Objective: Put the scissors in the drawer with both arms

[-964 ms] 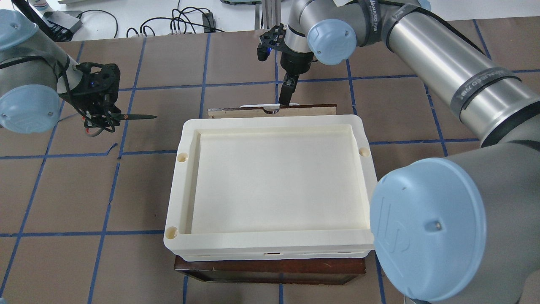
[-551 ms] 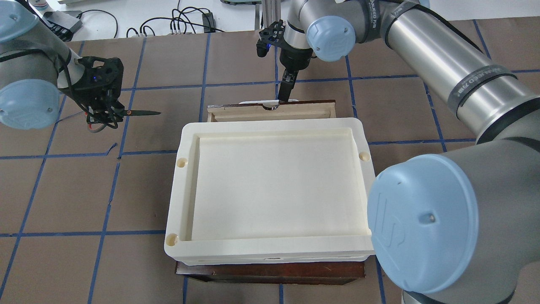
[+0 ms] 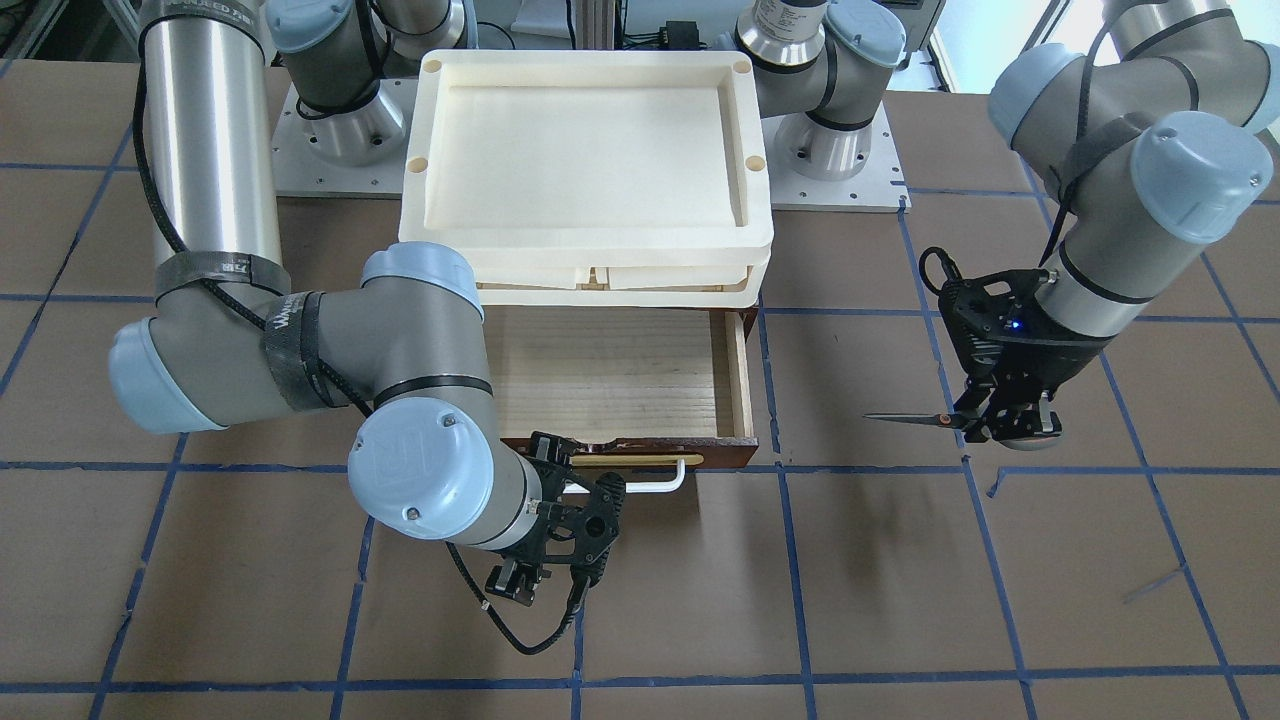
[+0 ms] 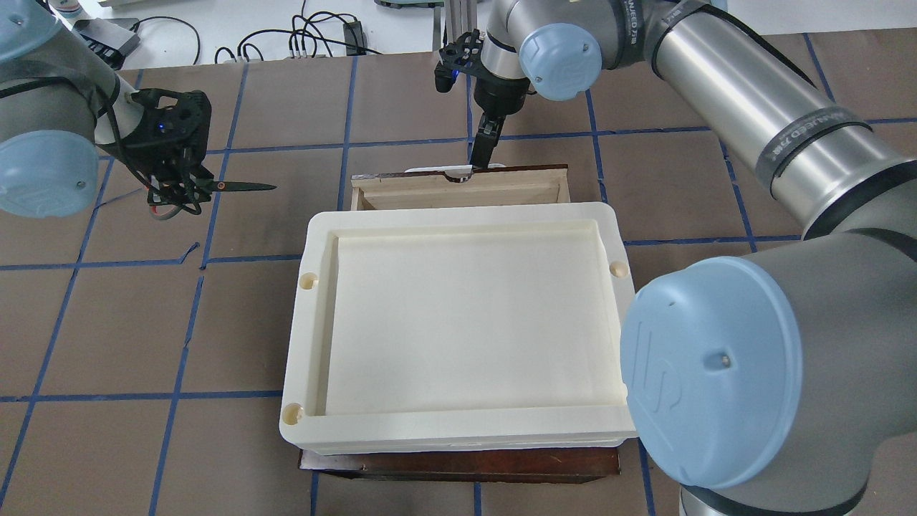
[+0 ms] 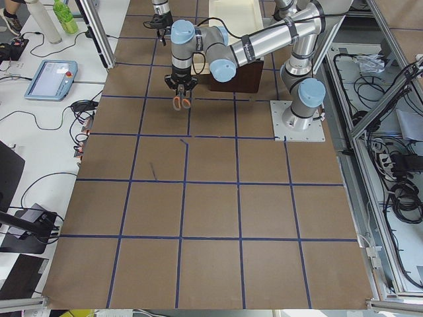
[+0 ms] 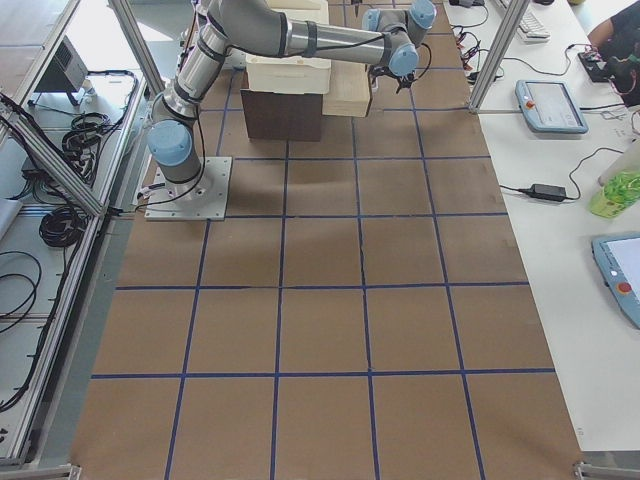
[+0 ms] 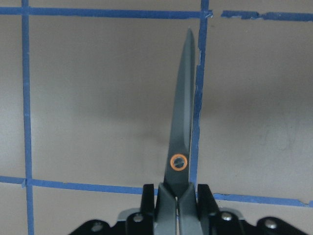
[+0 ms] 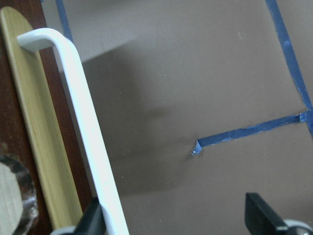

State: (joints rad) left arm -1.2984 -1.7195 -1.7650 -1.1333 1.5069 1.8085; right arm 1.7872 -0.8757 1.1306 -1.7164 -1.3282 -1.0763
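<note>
The scissors (image 4: 233,187) hang level in my left gripper (image 4: 179,192), which is shut on their handle end, above the table left of the drawer. Their dark blades (image 7: 183,122) are closed and point toward the drawer; in the front view they show on the right (image 3: 905,419). The drawer (image 3: 738,375) stands pulled out, its pale wood floor bare. My right gripper (image 4: 481,156) is at the white wire handle (image 8: 83,127). Its fingers (image 8: 261,215) are spread wide, with the handle just inside one finger.
A stack of cream plastic trays (image 4: 301,315) sits on top of the dark wooden cabinet (image 4: 458,464) that holds the drawer. Blue tape lines grid the brown table. Cables lie beyond the far edge.
The drawer has slid farther out from under the trays, with my right gripper moving away with its handle. My left gripper has shifted slightly toward the drawer with the scissors.
</note>
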